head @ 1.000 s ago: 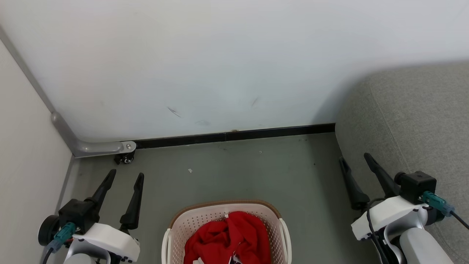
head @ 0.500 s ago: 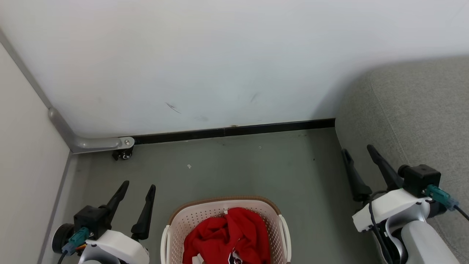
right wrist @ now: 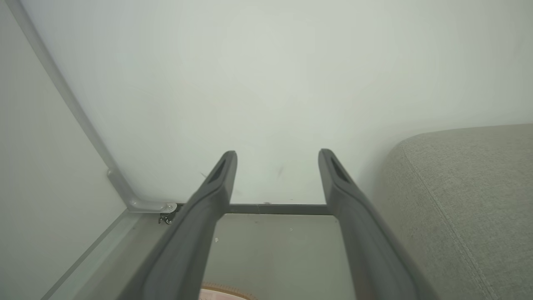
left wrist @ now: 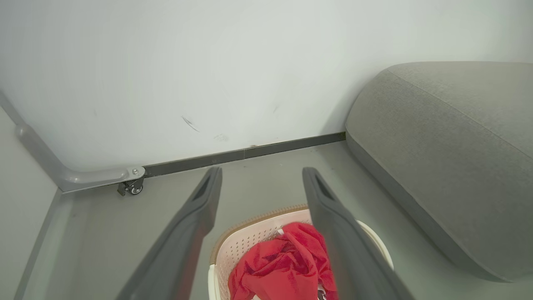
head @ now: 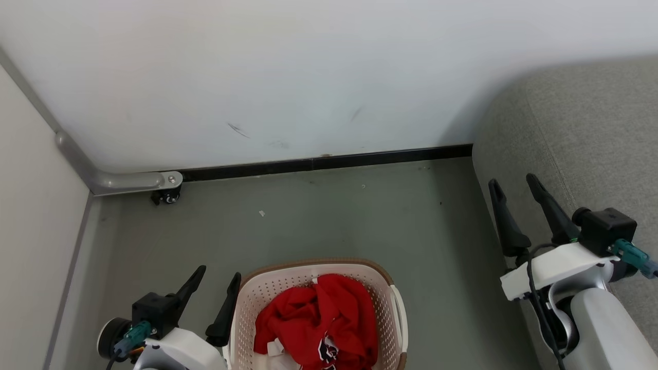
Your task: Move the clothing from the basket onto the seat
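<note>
- Grey floor (head: 334, 216) runs up to a white wall (head: 308, 77), and you are working in the corner between that wall and the seat (head: 591, 144).
- Your left gripper (head: 219, 272) has its jaws spread wide and holds nothing. Its fingers point up toward the wall.
- Just beside it, on its right, stands the basket (head: 308, 263). In the head view the inner finger lies across the basket's left rim, but you cannot tell whether it touches the rim or hangs above it.
- The clothing (head: 313, 324) sits inside the basket as a crumpled red heap, to the right of the left fingertips and lower in the head view. In the left wrist view it shows low between the two fingers, partly behind the right-hand one.
- The heap has no clear long axis, so it gives you no line to set the jaws by.
- Your right gripper (head: 512, 179), also spread and empty, hangs at the seat's left edge, well apart from the basket.
- The left arm is plainly the nearer one. As a judgement, its reach would need to swing right and tip down into the basket.
- The seat lies beyond the basket's right rim, so the carry would run rightward across the basket.
</note>
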